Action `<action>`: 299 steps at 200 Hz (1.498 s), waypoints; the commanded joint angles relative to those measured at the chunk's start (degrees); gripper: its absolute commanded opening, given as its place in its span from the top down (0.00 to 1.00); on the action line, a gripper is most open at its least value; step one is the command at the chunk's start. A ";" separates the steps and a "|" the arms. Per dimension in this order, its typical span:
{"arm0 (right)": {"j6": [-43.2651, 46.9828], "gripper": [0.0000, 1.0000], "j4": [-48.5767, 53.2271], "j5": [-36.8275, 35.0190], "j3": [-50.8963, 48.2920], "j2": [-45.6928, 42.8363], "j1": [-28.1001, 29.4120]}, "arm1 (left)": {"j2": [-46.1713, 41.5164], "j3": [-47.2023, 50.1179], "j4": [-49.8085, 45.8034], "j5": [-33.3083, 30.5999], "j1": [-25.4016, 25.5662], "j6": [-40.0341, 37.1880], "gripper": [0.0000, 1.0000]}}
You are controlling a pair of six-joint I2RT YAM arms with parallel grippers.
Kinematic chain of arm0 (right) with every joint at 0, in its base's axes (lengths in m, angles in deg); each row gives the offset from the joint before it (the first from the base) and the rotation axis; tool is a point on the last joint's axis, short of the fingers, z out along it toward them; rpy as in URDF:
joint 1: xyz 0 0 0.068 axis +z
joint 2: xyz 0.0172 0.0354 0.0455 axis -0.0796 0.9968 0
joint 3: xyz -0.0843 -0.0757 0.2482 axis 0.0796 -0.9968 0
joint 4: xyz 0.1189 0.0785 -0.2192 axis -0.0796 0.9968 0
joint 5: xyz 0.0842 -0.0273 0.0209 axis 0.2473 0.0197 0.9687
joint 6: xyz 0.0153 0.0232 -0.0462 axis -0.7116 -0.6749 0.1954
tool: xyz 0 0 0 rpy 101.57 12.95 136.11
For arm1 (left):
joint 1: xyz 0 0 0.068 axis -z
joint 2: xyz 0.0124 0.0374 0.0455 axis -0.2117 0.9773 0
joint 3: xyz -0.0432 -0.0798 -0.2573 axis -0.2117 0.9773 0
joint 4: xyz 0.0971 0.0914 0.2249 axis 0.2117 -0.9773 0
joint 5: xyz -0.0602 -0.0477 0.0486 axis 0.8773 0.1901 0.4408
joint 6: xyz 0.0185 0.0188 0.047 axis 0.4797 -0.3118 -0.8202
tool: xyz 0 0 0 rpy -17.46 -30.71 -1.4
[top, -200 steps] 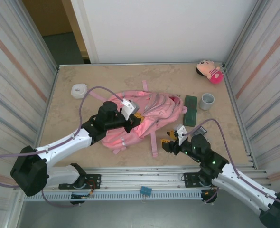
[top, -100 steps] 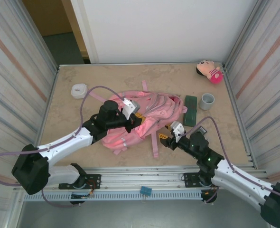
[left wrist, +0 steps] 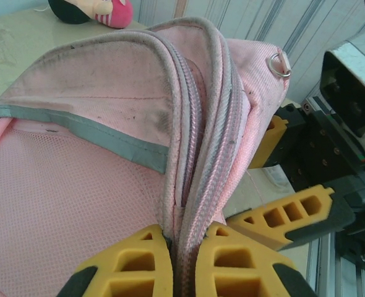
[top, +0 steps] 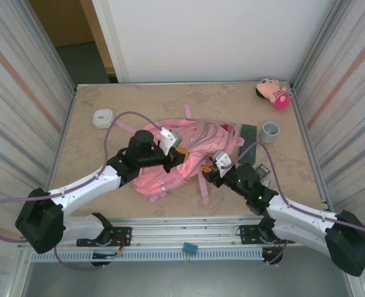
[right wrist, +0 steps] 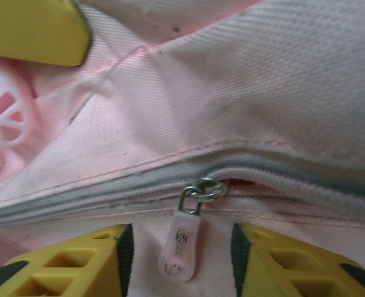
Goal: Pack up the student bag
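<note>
The zipper pull (right wrist: 181,246) on the student bag (right wrist: 263,80) bears illegible marks

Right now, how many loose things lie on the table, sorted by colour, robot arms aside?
Pink: 2, the large pink fabric backpack and the small pink plush doll
White: 1, the round white container
Green: 1, the flat dark green case
Grey: 1, the small grey cup
Dark: 1, a small dark flat object
Total: 6
</note>
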 commanded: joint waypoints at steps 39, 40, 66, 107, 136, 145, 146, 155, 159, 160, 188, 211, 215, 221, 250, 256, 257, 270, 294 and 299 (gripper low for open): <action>-1.45 0.86 -4.03 -5.63 2.73 1.25 0.65 | -1.74 -2.90 7.06 3.07 0.12 0.99 1.00; -1.41 0.86 -3.87 -5.59 2.72 1.20 0.67 | -1.76 -2.89 7.02 2.96 0.12 0.93 1.00; -1.45 0.97 -0.33 -5.37 2.89 -1.42 0.52 | -2.28 -2.27 5.60 0.00 0.10 -0.02 1.00; -1.60 1.00 6.62 -2.85 4.08 -4.66 -0.20 | -2.65 -2.15 3.10 -2.16 0.12 -1.83 1.00; -1.99 0.92 6.84 -1.38 5.06 -3.65 -0.23 | -2.31 -2.17 4.16 -0.50 0.12 -1.21 1.00; -2.28 0.84 6.43 -1.41 5.51 -2.66 -0.12 | -2.15 -2.19 4.78 -0.08 0.12 -0.86 1.00; -2.31 0.83 6.41 -1.45 5.52 -2.56 -0.11 | -2.10 -2.18 4.87 0.02 0.12 -0.83 1.00; -2.32 0.76 5.51 -2.16 5.80 -1.53 0.23 | -2.06 -2.11 5.48 0.45 0.12 -0.42 1.00; -2.22 0.74 5.16 -2.63 5.81 -1.03 0.45 | -2.02 -2.12 5.71 0.66 0.12 -0.29 1.00; -2.19 0.74 5.07 -2.72 5.85 -0.91 0.48 | -2.08 -2.10 5.77 0.70 0.12 -0.24 1.00; -1.82 0.65 2.23 -6.84 6.20 1.67 1.90 | -2.54 -2.12 6.19 1.22 0.12 0.00 1.00; -1.02 0.65 1.52 -11.32 6.65 3.57 2.95 | -3.25 -1.91 6.10 1.52 0.12 0.03 1.00; -1.00 0.64 1.49 -12.00 6.72 3.83 3.13 | -3.33 -1.94 6.18 1.56 0.12 0.03 1.00; -0.95 0.65 1.26 -13.76 6.80 4.13 3.29 | -3.46 -1.91 6.19 1.56 0.12 0.02 1.00; -0.52 0.82 0.97 -16.86 6.76 5.64 3.44 | -4.16 -1.65 5.47 0.41 0.12 -0.35 1.00; -0.47 0.84 1.74 -16.73 6.97 5.37 3.50 | -4.25 -1.57 5.04 -0.22 0.12 -0.56 1.00; -0.48 0.84 1.87 -16.72 7.04 5.32 3.50 | -4.25 -1.56 4.96 -0.31 0.12 -0.59 1.00; -0.49 0.88 4.28 -16.19 7.55 4.76 3.44 | -4.58 -1.61 3.44 -2.38 0.12 -1.19 1.00; -0.66 0.93 8.16 -14.45 8.28 2.82 2.99 | -4.87 -1.50 0.94 -4.97 0.12 -2.99 1.00; -0.86 0.94 8.72 -13.89 8.34 2.41 2.80 | -4.94 -1.48 0.57 -5.47 0.12 -3.21 1.00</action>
